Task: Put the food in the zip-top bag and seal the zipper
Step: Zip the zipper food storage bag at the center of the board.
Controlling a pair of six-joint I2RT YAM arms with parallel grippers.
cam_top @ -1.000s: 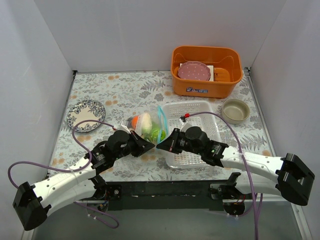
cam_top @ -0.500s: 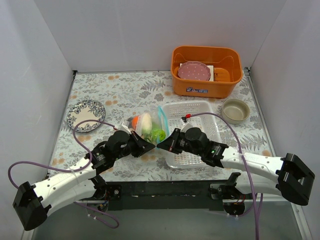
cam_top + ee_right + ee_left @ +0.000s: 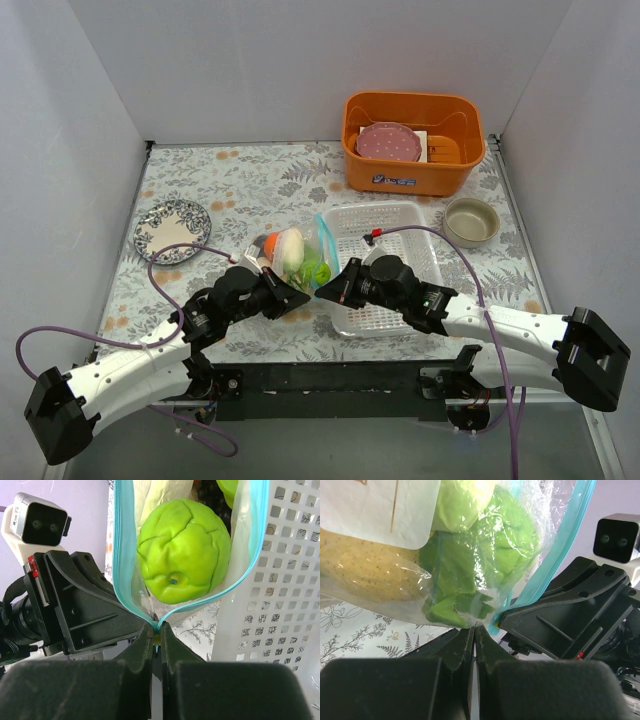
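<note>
One crinkly clear plastic zip-top bag (image 3: pixel 296 258) stands near the middle of the floral-print table (image 3: pixel 250 180). It is propped between your two arms, just beside the left rim of the white perforated plastic tray (image 3: pixel 350 220). Contents visible: a lobed bright-green toy pepper (image 3: pixel 182 555), a speckled yellow-brown toy potato (image 3: pixel 365 575), a white toy radish (image 3: pixel 290 243) and a small orange toy fruit (image 3: pixel 270 243). The thin light-blue zipper (image 3: pixel 119 555) gapes in a U (unsealed along nearly all its length), and its two strips join only at the near end. Filling looks done; sealing is not.

Right gripper (image 3: pixel 157 627): clenched on that joined end of the zipper. Left gripper (image 3: pixel 474 629): fingers pressed fully together at the bag's near edge, beside the zipper's end, apparently nipping the film there.

Handling, as a judgement: the load is light, but the film is limp and slippery, so it will sag and twist wherever you do not support it. Take hold on the zipper strip itself, which is the only stiff part. Film alone will likely slide out of a pinch. The pepper bulges close to the mouth, so you may need to settle it deeper before the strips can meet.

Background: an orange plastic bin (image 3: pixel 440 178) holding a pink dotted plate (image 3: pixel 388 142) and, outside the bin, a beige bowl (image 3: pixel 471 222) and a blue-patterned plate (image 3: pixel 172 230).
</note>
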